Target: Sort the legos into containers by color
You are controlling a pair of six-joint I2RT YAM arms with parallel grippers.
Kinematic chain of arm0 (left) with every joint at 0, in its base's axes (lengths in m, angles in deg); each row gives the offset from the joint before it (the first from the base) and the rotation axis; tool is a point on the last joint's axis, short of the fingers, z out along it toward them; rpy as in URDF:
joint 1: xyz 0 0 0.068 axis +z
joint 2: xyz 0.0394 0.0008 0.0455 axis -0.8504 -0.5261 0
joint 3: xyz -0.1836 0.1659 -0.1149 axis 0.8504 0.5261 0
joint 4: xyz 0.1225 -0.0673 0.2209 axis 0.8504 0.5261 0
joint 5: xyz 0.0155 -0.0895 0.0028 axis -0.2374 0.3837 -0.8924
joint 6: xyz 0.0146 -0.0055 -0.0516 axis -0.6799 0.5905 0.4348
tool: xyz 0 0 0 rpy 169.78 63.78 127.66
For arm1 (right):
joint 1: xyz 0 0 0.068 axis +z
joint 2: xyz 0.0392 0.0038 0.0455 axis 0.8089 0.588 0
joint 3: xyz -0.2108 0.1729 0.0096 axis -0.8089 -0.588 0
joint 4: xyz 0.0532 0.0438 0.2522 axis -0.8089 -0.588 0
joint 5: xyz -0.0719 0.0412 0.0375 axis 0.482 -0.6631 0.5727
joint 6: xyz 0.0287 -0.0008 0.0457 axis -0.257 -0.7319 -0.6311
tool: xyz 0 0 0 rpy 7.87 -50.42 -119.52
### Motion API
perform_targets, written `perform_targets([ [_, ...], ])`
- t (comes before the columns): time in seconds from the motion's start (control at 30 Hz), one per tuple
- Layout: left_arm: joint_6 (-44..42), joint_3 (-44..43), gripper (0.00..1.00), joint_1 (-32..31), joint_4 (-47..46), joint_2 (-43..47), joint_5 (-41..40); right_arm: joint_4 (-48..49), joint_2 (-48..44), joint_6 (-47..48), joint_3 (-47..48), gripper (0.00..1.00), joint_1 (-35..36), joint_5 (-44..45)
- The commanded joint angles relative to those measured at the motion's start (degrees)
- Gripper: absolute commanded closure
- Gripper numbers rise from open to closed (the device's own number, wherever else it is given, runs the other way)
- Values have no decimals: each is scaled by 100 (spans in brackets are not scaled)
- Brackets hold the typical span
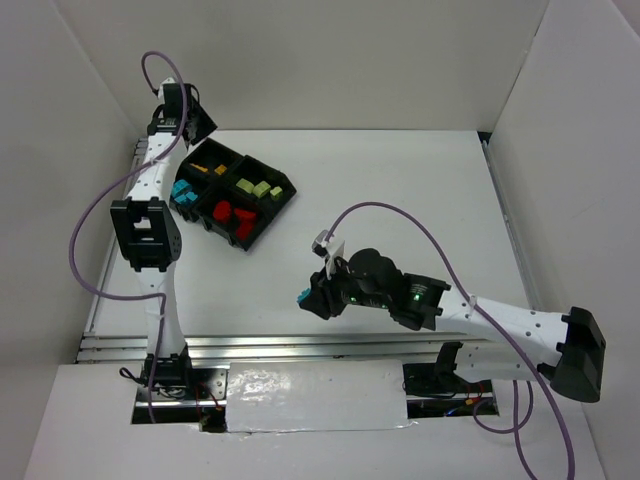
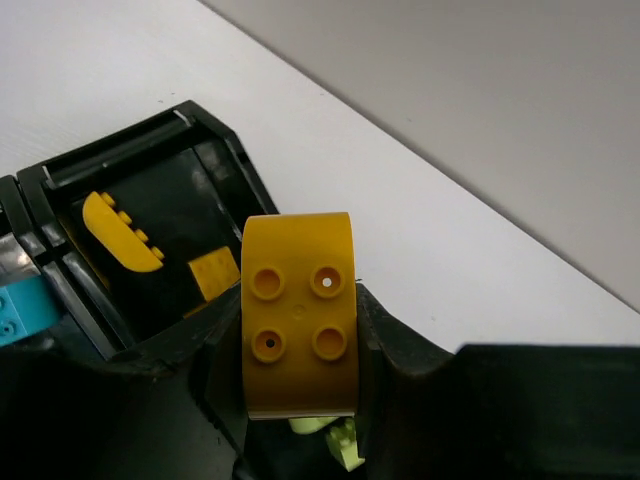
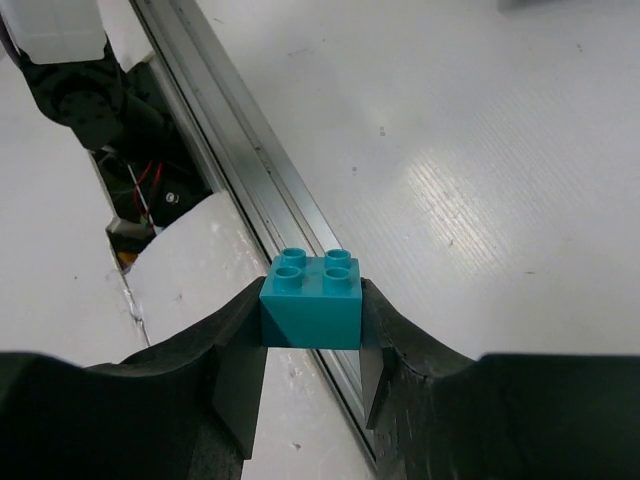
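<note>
Top view: the tray (image 1: 271,219) lay at ten o'clock on the surface (image 1: 420,200).

Left wrist: the left jaws pinched a yellow brick (image 2: 299,315). The yellow compartment (image 2: 190,200) lay at ten o'clock, so centring before release was advisable.

Right wrist: the right jaws pinched a teal brick (image 3: 312,300).

No text, brand, number or sign could be read in any of the views. A small white tag (image 1: 322,241) on the right arm (image 1: 500,315) was too small to tell whether it bore any writing.
</note>
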Motion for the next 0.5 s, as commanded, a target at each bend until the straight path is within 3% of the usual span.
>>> perform_targets([
  [0.0, -173, -470, 77, 182, 255, -412, 21, -49, -228, -81, -18, 100, 91, 281],
  [0.17, -138, -242, 63, 217, -123, -642, 382, -84, -307, -72, 53, 100, 100, 439],
  [0.27, -112, -154, 44, 217, -237, -624, 496, -102, -263, -72, 97, 100, 100, 422],
  [0.3, -103, -153, 30, 217, -229, -607, 531, -128, -219, -72, 132, 100, 100, 413],
  [0.37, -103, -171, 21, 226, -220, -572, 602, -137, -184, -72, 167, 100, 91, 396],
  [0.4, -94, -162, 6, 235, -229, -511, 628, -146, -175, -80, 176, 100, 100, 413],
  [0.47, -24, -110, 1, 261, -220, -379, 637, -120, -166, -89, 185, 100, 100, 422],
])
